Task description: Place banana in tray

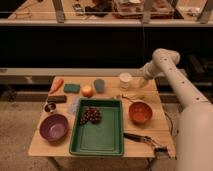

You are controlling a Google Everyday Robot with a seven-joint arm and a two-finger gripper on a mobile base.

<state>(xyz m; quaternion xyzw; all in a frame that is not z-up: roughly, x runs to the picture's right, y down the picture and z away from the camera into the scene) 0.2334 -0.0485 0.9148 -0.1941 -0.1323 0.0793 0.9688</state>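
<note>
Nearest on the table: green tray, grapes in its far-left part. Right of it, an orange bowl. Just beyond that bowl, the banana lies on the tabletop, outside the tray. Farthest, my gripper sits near the banana, beside a white cup — grip state I cannot tell.

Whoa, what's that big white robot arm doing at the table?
The robot is trying to put the banana into the green tray. Its gripper is over the far right part of the table, beside the white cup and close to the banana. The banana lies on the table behind the orange bowl, not yet in the tray. The tray holds only a bunch of dark grapes.
</note>
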